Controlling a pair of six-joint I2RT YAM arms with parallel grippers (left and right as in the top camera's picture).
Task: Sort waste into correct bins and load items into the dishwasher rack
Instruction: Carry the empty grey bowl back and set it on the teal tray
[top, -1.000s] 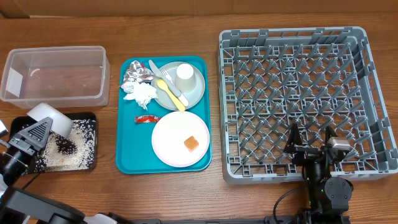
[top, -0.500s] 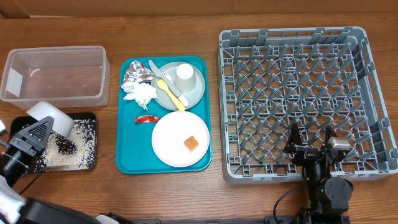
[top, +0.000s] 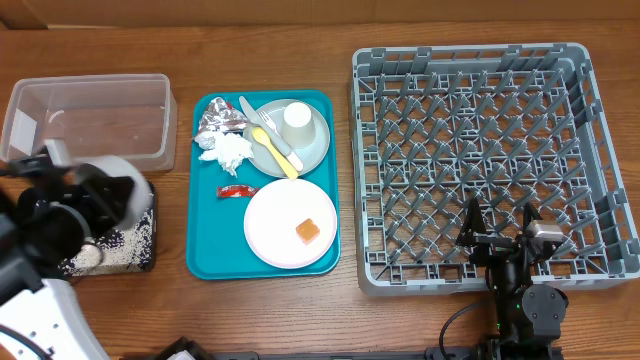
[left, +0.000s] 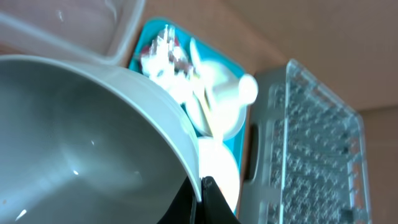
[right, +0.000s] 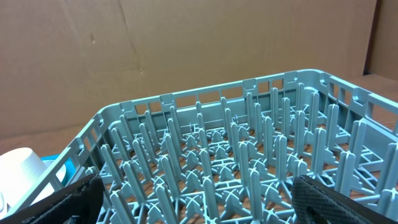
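While the left gripper (left: 200, 191) is clamped on the rim of the small white bowl (left: 81, 137), it hangs over the black tray (top: 151, 232), with loose rice grains (top: 125, 243) beneath it. The clear tub (top: 166, 125) sits just beyond this gripper. To its right, the teal tray (top: 200, 255) carries the foil ball (top: 222, 120), napkin (top: 228, 151), red packet (top: 237, 190), grey-green plate (top: 312, 150) with cup (top: 297, 117) and yellow spoon (top: 276, 146), and the white plate (top: 275, 235) bearing the orange cube (top: 307, 229). The right gripper (top: 497, 226) hangs with fingers wide apart and empty over the near edge of the dishwasher rack (top: 470, 130), whose pegs spread ahead of it.
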